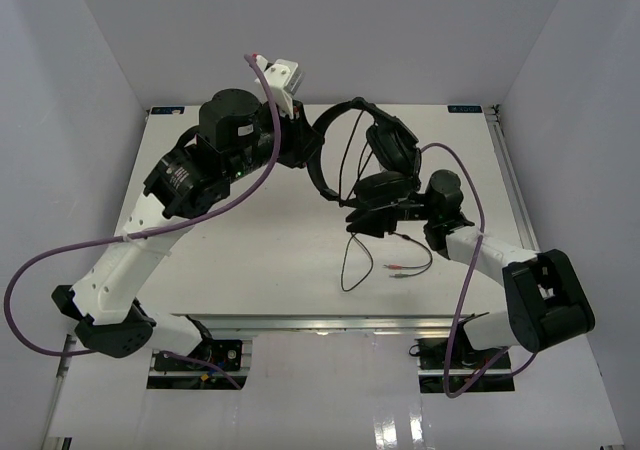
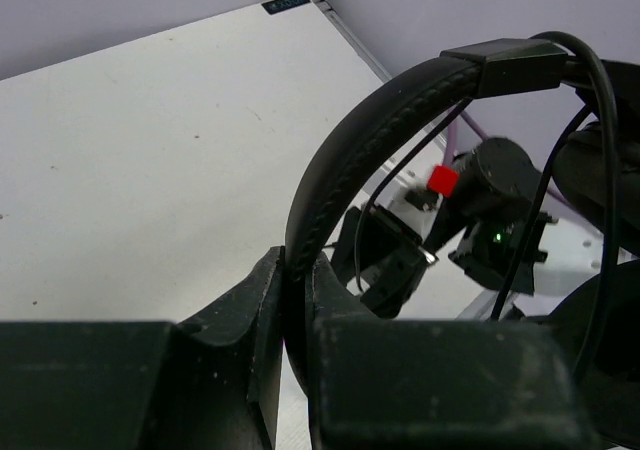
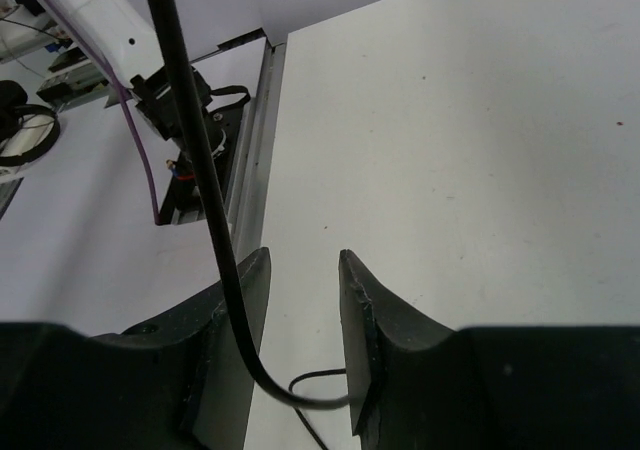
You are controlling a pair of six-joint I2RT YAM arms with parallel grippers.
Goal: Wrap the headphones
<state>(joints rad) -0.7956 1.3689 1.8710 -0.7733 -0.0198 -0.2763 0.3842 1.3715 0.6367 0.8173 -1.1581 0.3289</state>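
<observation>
Headphones pinched by left gripper, right gripper open at the cord

Headphones [image 1: 392,145] are up off the table [image 1: 250,230], over its far middle, between the two arms. Left gripper [image 1: 303,138] is clamped on the headband [image 2: 340,160]; in the left wrist view both fingers [image 2: 260,310] press the band's lower end, no gap. The earcups sit right of that grip, close above the right gripper [image 1: 365,215].

Right gripper jaws stand apart, gripping nothing. In the right wrist view the cord [image 3: 200,170] drops past the left finger, then curves across the bottom of the gap to the right finger. Can't tell if it touches the pads.

From above, the cord hangs below the right gripper, loops on the table near centre and ends in red and green plugs [image 1: 398,271] lying flat, just near of that gripper.
</observation>
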